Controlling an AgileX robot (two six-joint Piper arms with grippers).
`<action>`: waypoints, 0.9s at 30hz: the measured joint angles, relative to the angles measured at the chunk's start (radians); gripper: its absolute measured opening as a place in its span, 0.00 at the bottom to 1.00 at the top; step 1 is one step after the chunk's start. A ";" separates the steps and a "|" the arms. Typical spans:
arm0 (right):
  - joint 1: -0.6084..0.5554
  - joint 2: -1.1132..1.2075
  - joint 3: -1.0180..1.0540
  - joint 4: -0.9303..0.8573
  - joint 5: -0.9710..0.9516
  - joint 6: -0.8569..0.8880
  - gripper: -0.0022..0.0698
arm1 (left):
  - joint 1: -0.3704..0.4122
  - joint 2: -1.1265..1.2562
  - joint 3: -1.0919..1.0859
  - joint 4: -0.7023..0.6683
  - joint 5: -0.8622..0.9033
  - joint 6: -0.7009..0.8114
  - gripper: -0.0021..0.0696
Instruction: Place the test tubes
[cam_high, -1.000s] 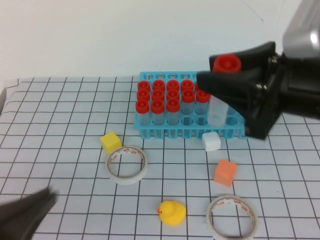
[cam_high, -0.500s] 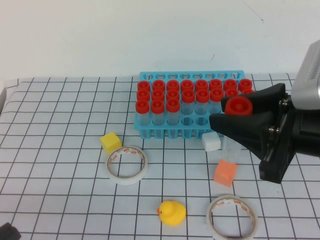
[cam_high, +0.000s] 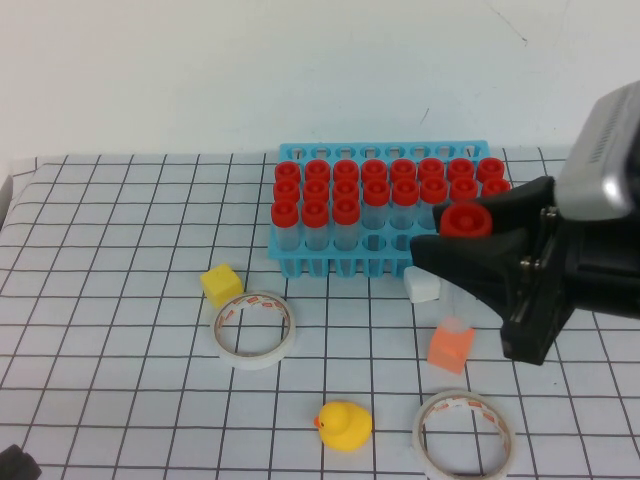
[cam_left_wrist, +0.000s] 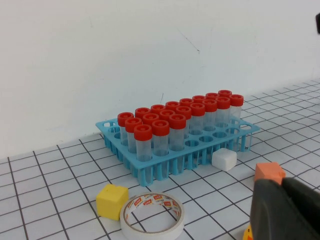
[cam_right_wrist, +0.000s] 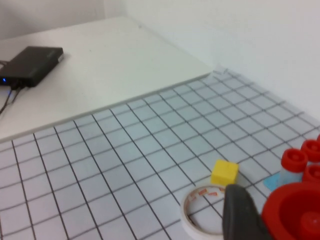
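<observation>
One red-capped test tube (cam_high: 466, 220) was held upright by the right hand (cam_high: 440, 240), fingers clamped on it just under the cap, so it could prob. be lowered straight into a hole w/o tilting. It was carried clear of the tabletop (cam_high: 120, 300), in front of the blue rack (cam_high: 330, 268) on its right side, w/ the tube's lower end seen over the orange cube (cam_high: 450, 345) and near the white cube (cam_high: 422, 285).

The rack was stood at the back of the gridded sheet. Its rear rows were filled w/ capped tubes, and empty holes (cam_high: 375, 242) were left in the front rows, i.e. the likely targets. The step was judged as transport to the rack, insertion not yet done. Care would be needed so the neighbouring caps are not knocked.

The left hand (cam_high: 15, 465) was parked at the near-left corner, fingers together, nothing seen in it. It was presumably kept out of the way.

A yellow cube (cam_high: 222, 284), two tape rolls (cam_high: 255, 328) and a rubber duck (cam_high: 345, 425) were left lying as clutter, apart from the rack.
</observation>
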 joint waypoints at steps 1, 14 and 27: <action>0.000 0.010 0.000 0.000 -0.002 0.000 0.40 | 0.000 0.000 0.000 0.000 0.000 0.000 0.03; 0.000 0.124 -0.002 0.002 -0.088 -0.045 0.40 | 0.000 0.000 0.000 0.000 0.000 -0.001 0.03; 0.054 0.209 -0.137 -1.269 -0.556 1.640 0.40 | 0.000 0.000 0.000 0.000 0.000 -0.001 0.03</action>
